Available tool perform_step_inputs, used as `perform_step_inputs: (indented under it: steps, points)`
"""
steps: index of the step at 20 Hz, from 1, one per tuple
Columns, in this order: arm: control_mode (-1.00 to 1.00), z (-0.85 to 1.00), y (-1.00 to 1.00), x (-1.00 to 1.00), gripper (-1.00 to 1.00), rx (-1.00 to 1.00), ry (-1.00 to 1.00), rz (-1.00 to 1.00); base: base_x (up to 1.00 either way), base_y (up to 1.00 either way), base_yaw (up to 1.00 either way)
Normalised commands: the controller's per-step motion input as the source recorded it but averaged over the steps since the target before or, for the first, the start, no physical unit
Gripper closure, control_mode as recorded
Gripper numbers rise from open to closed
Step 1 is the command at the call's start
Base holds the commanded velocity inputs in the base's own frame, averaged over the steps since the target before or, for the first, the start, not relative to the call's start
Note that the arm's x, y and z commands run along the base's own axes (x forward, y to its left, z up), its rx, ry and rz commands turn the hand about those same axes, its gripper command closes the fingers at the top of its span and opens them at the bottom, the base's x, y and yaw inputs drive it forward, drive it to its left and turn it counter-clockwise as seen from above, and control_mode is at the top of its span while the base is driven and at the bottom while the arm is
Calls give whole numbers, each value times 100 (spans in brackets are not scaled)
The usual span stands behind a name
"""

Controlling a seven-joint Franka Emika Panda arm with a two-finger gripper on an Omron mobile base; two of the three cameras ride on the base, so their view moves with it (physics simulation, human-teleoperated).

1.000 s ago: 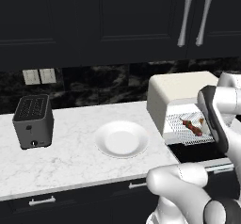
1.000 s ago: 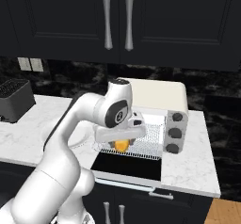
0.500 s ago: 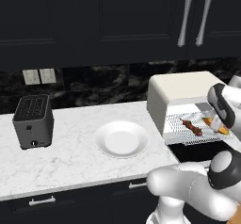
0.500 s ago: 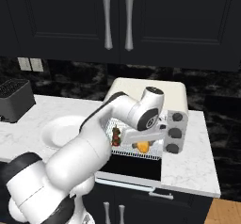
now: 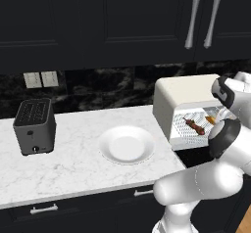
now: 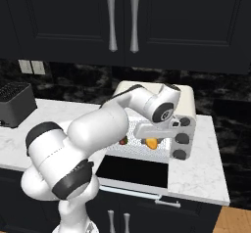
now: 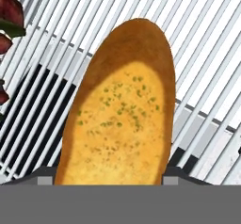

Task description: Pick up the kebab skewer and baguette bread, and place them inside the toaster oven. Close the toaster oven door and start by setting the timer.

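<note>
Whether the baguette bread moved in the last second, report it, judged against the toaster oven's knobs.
Yes. In the right base view the baguette bread has shifted right, closer to the toaster oven knobs.

No text, label, brand, number or sign can be read anywhere here.

A white marble surface (image 5: 73, 163) is seen running along a black marbled backsplash (image 5: 98, 87). A dark grey slot toaster (image 5: 34, 126) is placed at its left end, and a round white plate (image 5: 127, 144) is set flat well to the right of it, apart from it. Two pale wall switch plates (image 5: 40, 79) are mounted on the backsplash above the slot toaster. Dark upper cabinets are fitted with paired silver handles (image 5: 201, 18). A drawer pull (image 5: 43, 209) is seen below the surface edge.
</note>
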Motion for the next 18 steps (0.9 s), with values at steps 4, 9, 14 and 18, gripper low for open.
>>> perform_step_inputs:
  steps: [4,9,14,18]
  points:
    - [-100,-63,-3,3,100,0,-1,0,0,0,0]
    - [-100,-85,7,0,100,0,-7,0,0,0,0]
    - [-100,-60,1,5,100,0,-4,0,0,0,0]
    - [-100,-71,0,-29,-100,0,0,0,0,0,0]
